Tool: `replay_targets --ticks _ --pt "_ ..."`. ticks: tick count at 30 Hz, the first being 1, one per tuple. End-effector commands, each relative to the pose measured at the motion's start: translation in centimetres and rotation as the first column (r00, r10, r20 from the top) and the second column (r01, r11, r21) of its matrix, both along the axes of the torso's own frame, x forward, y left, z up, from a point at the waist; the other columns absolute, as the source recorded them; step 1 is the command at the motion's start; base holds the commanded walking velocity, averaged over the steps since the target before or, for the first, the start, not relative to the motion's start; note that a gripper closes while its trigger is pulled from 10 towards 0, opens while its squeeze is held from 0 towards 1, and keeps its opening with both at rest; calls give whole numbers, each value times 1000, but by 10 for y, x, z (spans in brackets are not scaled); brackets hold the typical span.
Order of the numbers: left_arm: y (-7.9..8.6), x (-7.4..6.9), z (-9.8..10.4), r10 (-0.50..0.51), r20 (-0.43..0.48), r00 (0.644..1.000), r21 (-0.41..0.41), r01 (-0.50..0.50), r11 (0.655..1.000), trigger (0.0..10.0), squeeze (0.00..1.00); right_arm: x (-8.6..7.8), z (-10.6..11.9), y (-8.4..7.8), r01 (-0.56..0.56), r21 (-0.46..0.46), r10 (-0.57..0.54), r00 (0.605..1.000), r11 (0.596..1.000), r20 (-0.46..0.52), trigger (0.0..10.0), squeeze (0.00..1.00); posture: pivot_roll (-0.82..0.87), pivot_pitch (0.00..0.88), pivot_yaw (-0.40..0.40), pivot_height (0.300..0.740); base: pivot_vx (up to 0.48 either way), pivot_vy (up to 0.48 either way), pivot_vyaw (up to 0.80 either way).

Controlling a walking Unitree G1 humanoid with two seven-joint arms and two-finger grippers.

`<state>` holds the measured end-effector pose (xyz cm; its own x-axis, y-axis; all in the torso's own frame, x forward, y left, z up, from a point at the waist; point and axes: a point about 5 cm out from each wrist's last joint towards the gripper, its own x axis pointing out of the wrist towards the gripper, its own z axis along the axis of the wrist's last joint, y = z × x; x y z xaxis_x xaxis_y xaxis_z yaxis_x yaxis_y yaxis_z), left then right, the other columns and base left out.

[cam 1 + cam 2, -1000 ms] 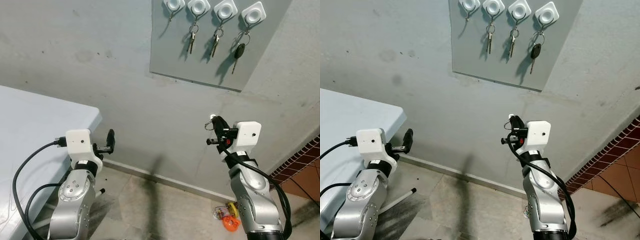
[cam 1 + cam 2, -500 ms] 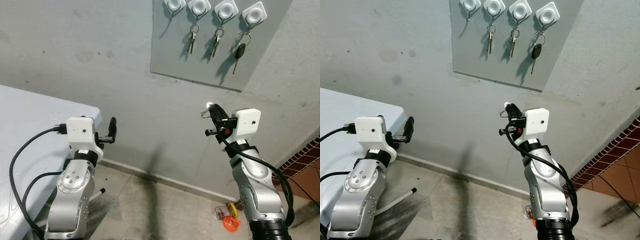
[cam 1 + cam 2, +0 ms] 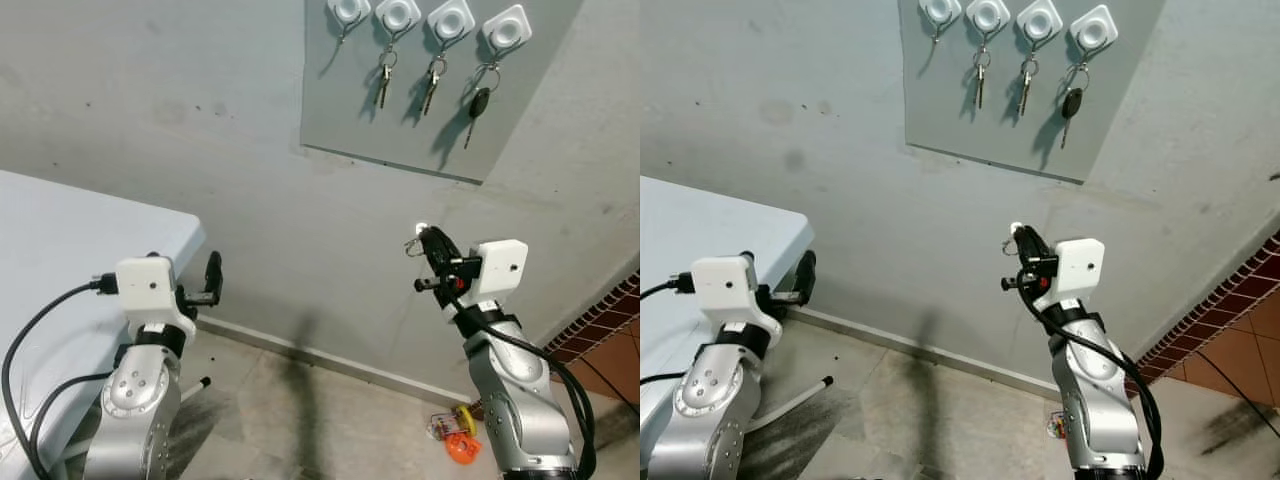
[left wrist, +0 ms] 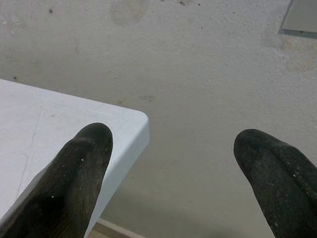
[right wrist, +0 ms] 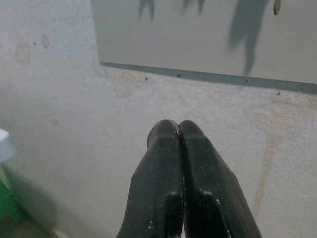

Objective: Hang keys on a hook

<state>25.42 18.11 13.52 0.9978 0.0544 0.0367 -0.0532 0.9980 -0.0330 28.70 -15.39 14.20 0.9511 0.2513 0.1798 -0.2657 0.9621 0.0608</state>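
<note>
R gripper [image 3: 428, 240]: fingers [image 5: 183, 163] are pressed together, tips touching, as seen in the R wrist view. A small metal ring [image 3: 414, 246] is seen at the tips in the eye views; the rest of the keys can't be made out, so whether they are pinched can't be told for sure. The gripper is raised in front of the grey wall [image 3: 180, 110], pointed about level at the wall, well below the board and a bit to the R of its middle.

L gripper [image 3: 212, 278]: fingers [image 4: 79, 173] are spread wide, nothing between them. It is held low, just beside the corner of the white tabletop [image 3: 70, 250], pointed at the wall.

The board is a grey panel fixed to the wall, w/ four white hooks in a row across it. From the L: hook 1 [image 3: 347, 9] carries no key; hook 2 [image 3: 397, 13] holds a silver key [image 3: 383, 84]; hook 3 [image 3: 450, 18] holds another silver key [image 3: 431, 90]; hook 4 [image 3: 507, 30] holds a black-headed key [image 3: 477, 104]. Shadows of the hung keys fall on the panel.

On the tiled floor [image 3: 300, 420], near the R arm's base, an orange and yellow object [image 3: 458, 432] is seen; what it is can't be told. At far R, red-brown brickwork [image 3: 605, 320] meets the wall.
</note>
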Motion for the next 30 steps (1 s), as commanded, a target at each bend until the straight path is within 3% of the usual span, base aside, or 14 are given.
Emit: replay_targets --ticks 1,24,30 --pt "3 -3 4 14 19 1000 -7 -14 1000 10000 0 -1 5 1 -10 8 10 1000 1000 15 10000 0 -3 85 -26 740 360 0 0" --pt "-2 -1 2 26 4 1000 -14 -26 1000 10000 0 1 5 2 -36 -9 36 999 999 5 10000 0 -2 64 -41 740 447 0 0" --pt "-3 -1 2 27 15 1000 -15 -27 1000 10000 0 2 5 3 -53 -15 53 999 999 2 10000 0 -1 61 -44 740 0 0 0"
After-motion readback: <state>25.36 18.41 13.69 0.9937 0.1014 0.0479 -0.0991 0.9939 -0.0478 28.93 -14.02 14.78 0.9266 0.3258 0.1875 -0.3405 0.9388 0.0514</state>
